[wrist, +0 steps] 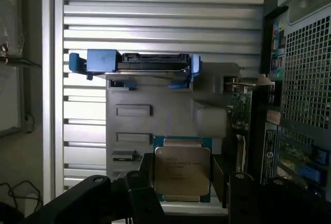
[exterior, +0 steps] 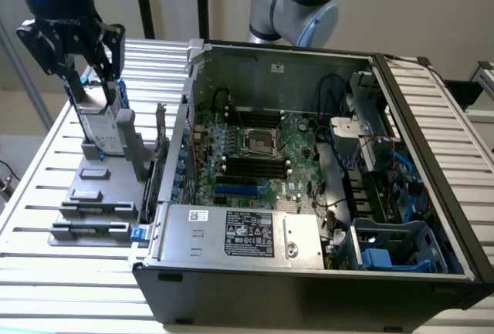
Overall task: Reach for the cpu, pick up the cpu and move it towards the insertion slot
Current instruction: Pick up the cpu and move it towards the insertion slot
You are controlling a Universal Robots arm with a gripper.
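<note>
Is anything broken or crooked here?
Nothing stands out. The chip lies flat and straight on the grey holder. The hard drive stands neatly on its edge in the same holder. The socket on the green board sits square, with no damage showing.

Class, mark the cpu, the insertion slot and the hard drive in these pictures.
cpu [wrist: 182,169]: wrist view, centre of its silver-grey metal top.
insertion slot [exterior: 258,143]: exterior view, middle of the dark socket.
hard drive [exterior: 104,129]: exterior view, on its labelled face.
</note>
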